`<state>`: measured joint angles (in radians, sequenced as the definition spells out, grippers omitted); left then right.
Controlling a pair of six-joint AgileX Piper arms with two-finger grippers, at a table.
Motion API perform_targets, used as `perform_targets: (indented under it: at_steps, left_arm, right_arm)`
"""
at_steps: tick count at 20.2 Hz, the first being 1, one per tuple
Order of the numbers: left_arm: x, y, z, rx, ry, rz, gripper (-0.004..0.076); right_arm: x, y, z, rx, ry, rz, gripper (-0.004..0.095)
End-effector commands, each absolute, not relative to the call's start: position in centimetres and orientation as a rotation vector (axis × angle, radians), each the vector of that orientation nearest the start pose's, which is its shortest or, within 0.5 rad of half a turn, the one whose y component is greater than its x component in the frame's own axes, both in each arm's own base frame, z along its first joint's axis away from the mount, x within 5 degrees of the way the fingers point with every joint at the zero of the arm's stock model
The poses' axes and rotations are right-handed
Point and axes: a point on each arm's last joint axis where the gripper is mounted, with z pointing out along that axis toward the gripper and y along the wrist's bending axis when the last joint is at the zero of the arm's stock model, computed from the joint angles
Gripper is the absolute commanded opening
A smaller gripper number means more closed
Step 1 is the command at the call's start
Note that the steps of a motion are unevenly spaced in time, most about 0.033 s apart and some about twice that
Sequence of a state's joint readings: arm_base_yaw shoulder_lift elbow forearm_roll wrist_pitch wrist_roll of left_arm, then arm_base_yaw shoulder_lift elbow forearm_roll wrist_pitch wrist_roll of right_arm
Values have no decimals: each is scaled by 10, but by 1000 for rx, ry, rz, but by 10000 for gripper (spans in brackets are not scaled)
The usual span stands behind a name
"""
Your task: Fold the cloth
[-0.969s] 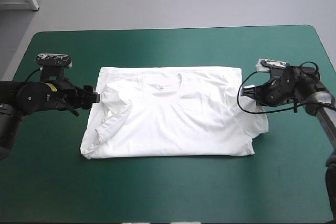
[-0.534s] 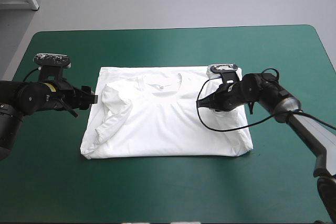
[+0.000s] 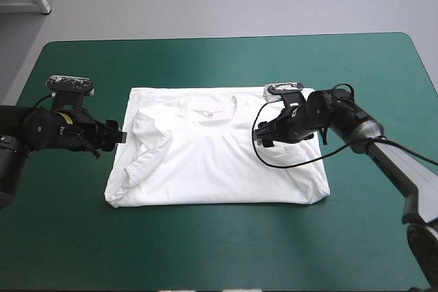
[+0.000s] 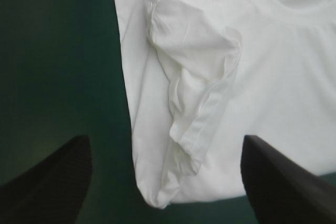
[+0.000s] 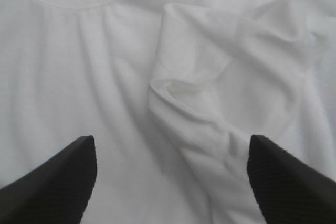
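Looking down from the high view, I see the T-shirt (image 3: 219, 162) spread flat at the middle of the teal-green counter (image 3: 219, 59). Its collar (image 3: 212, 106) points toward twelve o'clock and its hem toward six, with both sleeves turned in over the chest. My left fingers (image 3: 120, 135) sit at the shirt's nine o'clock, just beside its side edge and apart from it. My right fingers (image 3: 263, 135) hang over the cloth itself, between the centre and the three o'clock edge. I cannot tell whether they touch it.

From my left wrist, the black fingers are spread wide. Between them are the shirt's side edge, its rounded hem corner and the lower end of the folded-in sleeve, with bare cover to one side. The left-side sleeve (image 4: 194, 77) lies ahead, at about twelve o'clock from the fingers, puckered along its cuff.

From my right wrist, the fingers are likewise spread and hold nothing. The right-side sleeve (image 5: 210, 77) lies between and ahead of them in soft ridges, the collar band off at about eleven o'clock.

My worry is that the folded sleeves are loose. If my right fingers pinch where they are, I judge they would catch only the sleeve layer and drag it open. On the left, sliding in at the edge could shove the cloth and bunch it. It could also take only one layer, leaving the fold crooked.
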<state>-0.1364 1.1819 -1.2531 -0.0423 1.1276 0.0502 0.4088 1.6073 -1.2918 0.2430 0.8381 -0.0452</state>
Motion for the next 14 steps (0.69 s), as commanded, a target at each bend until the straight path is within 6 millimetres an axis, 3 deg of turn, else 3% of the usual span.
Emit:
perform_targets:
  at_steps: [1,5,8,13,14]
  left_arm:
    - [212,-30,398,232,2523,-50,563]
    - [204,-24,393,235,2631,18,563]
    - [204,-25,386,237,2652,10,563]
    - [206,-28,316,251,2763,-23,563]
    - [209,-29,294,246,2784,-40,563]
  right_arm:
    - [278,132,339,-413,2582,339,748]
    - [238,106,355,-360,2761,182,741]
    - [221,98,359,-351,2750,177,737]
    - [192,86,334,-353,2804,164,737]
    - [189,84,328,-362,2819,157,737]
